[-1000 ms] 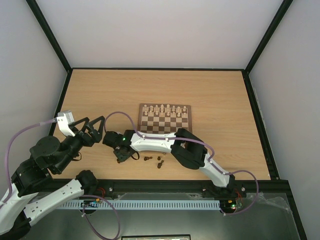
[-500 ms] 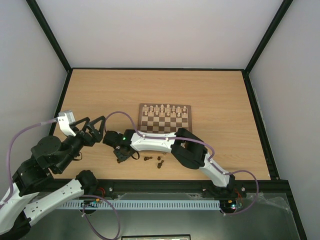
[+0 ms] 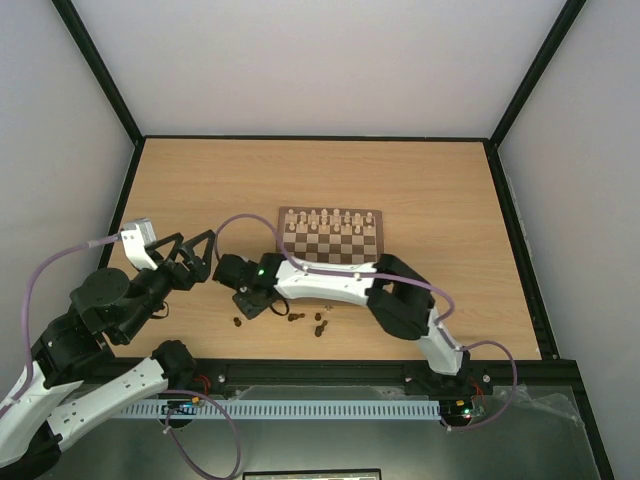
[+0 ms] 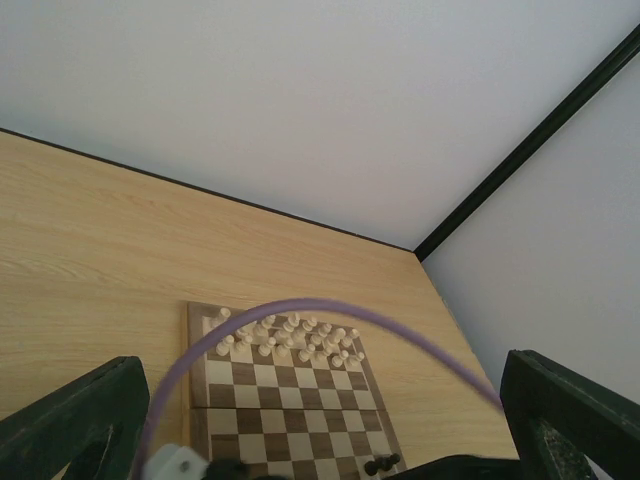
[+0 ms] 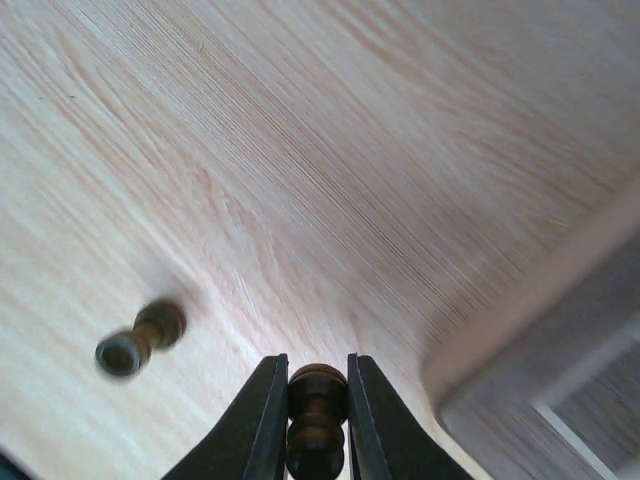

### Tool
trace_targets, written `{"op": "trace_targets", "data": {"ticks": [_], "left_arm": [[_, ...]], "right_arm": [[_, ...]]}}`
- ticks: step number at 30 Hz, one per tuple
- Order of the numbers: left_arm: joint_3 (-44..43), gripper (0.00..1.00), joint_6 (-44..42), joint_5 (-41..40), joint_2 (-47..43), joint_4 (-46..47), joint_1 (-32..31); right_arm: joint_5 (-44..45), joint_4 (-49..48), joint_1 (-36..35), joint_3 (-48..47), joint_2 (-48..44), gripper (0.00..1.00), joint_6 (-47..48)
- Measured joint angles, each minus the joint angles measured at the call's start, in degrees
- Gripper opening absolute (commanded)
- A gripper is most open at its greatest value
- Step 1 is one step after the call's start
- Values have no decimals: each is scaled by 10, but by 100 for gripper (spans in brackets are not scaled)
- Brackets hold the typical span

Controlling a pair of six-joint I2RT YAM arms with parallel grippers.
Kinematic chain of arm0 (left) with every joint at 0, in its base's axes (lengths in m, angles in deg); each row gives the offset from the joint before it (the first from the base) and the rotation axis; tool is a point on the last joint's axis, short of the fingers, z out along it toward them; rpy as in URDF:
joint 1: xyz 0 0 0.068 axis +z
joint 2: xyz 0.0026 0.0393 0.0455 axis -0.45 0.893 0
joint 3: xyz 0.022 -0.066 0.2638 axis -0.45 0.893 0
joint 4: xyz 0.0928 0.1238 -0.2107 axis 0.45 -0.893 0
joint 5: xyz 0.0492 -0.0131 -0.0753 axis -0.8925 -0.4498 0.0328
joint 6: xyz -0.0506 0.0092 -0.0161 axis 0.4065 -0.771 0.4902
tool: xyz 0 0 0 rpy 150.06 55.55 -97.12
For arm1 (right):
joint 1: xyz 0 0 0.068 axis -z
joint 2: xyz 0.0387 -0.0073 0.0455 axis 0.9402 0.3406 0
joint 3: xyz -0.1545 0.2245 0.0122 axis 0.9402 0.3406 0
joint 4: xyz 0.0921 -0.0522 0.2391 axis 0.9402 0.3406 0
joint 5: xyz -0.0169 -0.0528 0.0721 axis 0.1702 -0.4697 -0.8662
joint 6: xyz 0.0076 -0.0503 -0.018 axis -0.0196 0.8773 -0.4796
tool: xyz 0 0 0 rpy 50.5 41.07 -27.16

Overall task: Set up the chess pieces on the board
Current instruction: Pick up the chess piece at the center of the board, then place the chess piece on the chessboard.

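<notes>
On the bare wood just left of the board's near-left corner, my right pincer (image 5: 316, 372) is clamped on one dark chess piece (image 5: 316, 432), with a finger pressed to each side of it. Whether its foot touches the table (image 5: 400, 150) I cannot tell. Another dark piece (image 5: 140, 338) stands upright close by. From above, a few more dark pieces (image 3: 318, 324) lie scattered on the table between the board (image 3: 330, 255) and the near edge. The pale pieces (image 3: 330, 218) fill the board's two far rows. My left pincer (image 3: 192, 250) hangs spread wide, holding nothing, well left of the board. Its camera shows one dark piece (image 4: 378, 464) standing by a board corner, on the side away from the pale rows.
</notes>
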Motion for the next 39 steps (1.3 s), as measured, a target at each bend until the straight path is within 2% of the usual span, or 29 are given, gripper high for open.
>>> {"op": "trace_targets", "data": {"ticks": [7, 12, 21, 39], "left_arm": [[4, 99, 0, 0, 0, 1, 0], [4, 99, 0, 0, 0, 1, 0], [7, 99, -1, -4, 3, 2, 0], [11, 99, -3, -7, 10, 6, 0]], "right_arm": [[10, -1, 34, 68, -135, 13, 0], [15, -4, 81, 116, -184, 13, 0], [21, -5, 147, 170, -185, 13, 3], [4, -30, 149, 170, -127, 15, 10]]}}
